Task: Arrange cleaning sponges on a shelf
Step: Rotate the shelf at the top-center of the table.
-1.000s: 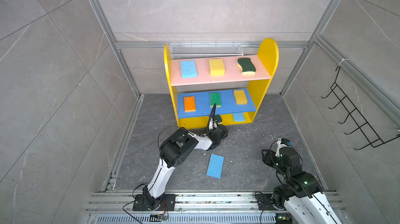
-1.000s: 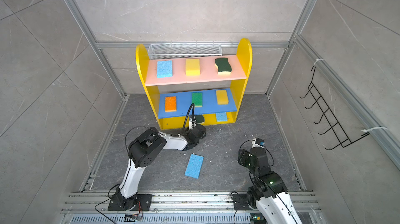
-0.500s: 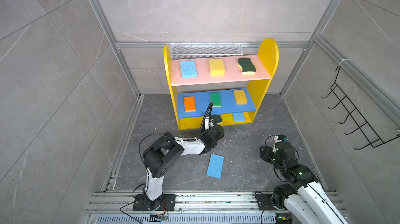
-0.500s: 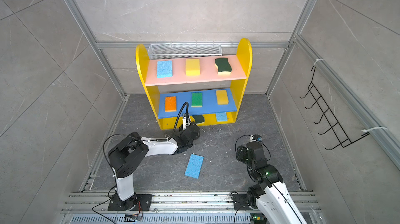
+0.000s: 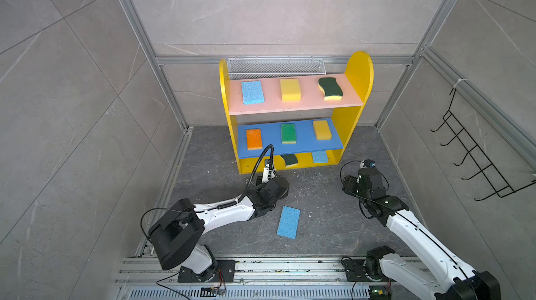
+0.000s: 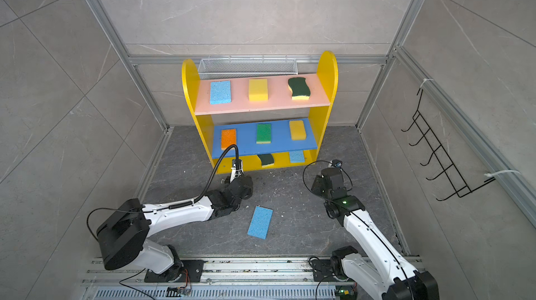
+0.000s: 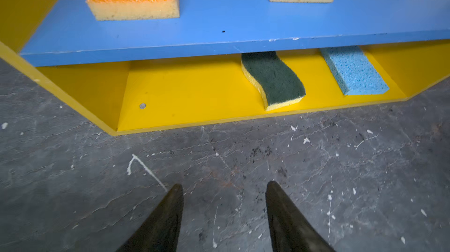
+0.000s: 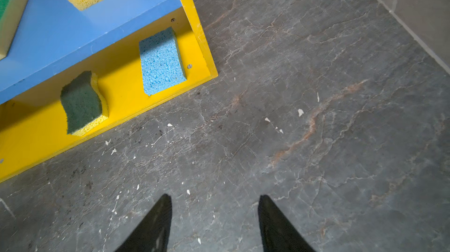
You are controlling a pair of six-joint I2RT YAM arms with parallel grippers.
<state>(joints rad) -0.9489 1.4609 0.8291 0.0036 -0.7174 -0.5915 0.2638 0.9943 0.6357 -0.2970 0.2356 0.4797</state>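
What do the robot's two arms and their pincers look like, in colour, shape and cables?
The left arm and the right arm both have white link shells and black joint housings. A ribbed black hose arches over the left wrist, and a thin black cable loops beside the right wrist. The left pincer and right pincer are black and taper to points.

Shelf (image 5: 358,81) at back wall, basket (image 5: 275,68) behind its top, prob. wall-hung. 3 top sponges (image 5: 290,89) in row on top board (image 5: 307,104), 3 mid sponges (image 5: 288,133) on mid board (image 5: 304,146), 2 base sponges (image 7: 275,80) centre + right on base (image 7: 194,97). Floor sponge (image 5: 288,221) in front, btw left arm (image 5: 226,214) and right arm (image 5: 406,226).
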